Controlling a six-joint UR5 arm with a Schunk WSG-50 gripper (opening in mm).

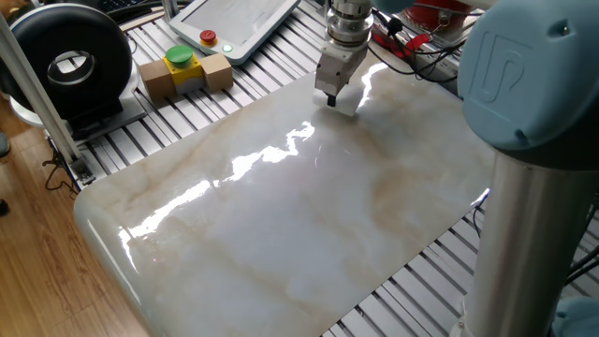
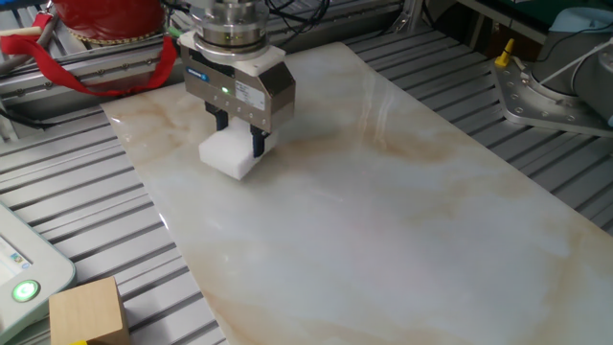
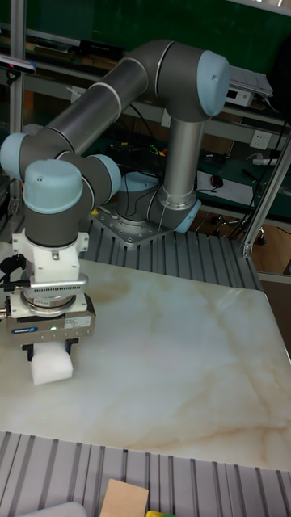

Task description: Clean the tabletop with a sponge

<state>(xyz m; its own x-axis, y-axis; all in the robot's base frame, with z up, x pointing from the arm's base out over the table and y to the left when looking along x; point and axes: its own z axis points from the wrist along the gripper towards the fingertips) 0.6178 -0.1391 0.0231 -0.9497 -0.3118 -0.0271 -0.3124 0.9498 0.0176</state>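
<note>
The marble tabletop (image 1: 281, 215) (image 2: 402, 220) (image 3: 170, 363) lies flat on a ribbed aluminium frame. A small white sponge (image 2: 230, 155) (image 3: 52, 364) (image 1: 344, 106) rests flat on the slab near one corner. My gripper (image 2: 238, 144) (image 3: 50, 349) (image 1: 333, 98) points straight down and is shut on the sponge, a dark finger on each side of the block. In the first fixed view the gripper body hides most of the sponge.
Tan cardboard boxes with a yellow-green button (image 1: 184, 71) sit off the slab beside a teach pendant (image 1: 234, 23). A black round device (image 1: 65, 65) stands at the far left. A red basket (image 2: 105, 24) sits behind the gripper. The arm's base (image 3: 153, 218) rises behind the slab.
</note>
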